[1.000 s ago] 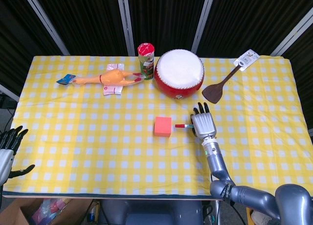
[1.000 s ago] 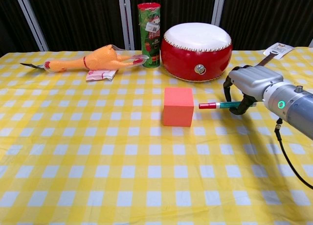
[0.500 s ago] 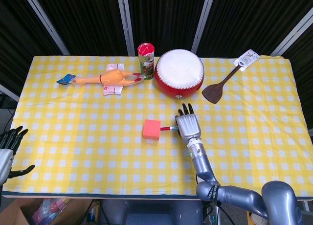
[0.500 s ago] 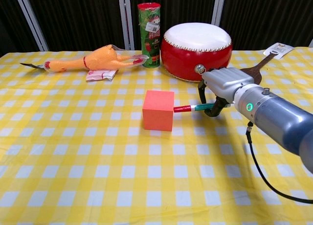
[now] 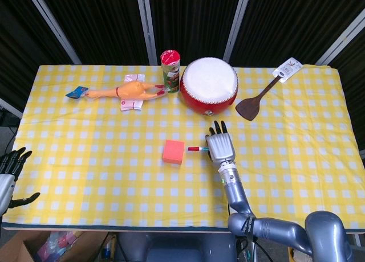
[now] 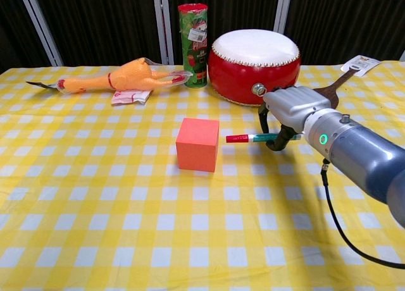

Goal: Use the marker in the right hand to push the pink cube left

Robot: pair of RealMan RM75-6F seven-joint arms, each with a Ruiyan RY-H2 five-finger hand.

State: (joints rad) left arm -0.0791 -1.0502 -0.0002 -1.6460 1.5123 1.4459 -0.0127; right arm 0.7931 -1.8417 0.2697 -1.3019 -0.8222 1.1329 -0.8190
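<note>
The pink cube (image 5: 173, 151) (image 6: 197, 144) sits on the yellow checked cloth near the table's middle. My right hand (image 5: 219, 144) (image 6: 288, 111) is to its right and grips a marker (image 5: 197, 149) (image 6: 253, 138) that lies level, red cap pointing left. A small gap shows between the cap and the cube's right face. My left hand (image 5: 8, 174) hangs off the table's front left corner with fingers spread and nothing in it; the chest view does not show it.
A red drum (image 5: 209, 85) (image 6: 254, 66) stands behind my right hand, with a snack can (image 5: 169, 71) (image 6: 193, 44) to its left. A rubber chicken (image 5: 126, 92) (image 6: 120, 78) lies at the back left. A wooden spatula (image 5: 258, 97) lies at the back right.
The marker pushed the cube leftward across the cloth, my right hand moving with it. In the last half second the cube slid on a little and the cap now stands just clear of it.
</note>
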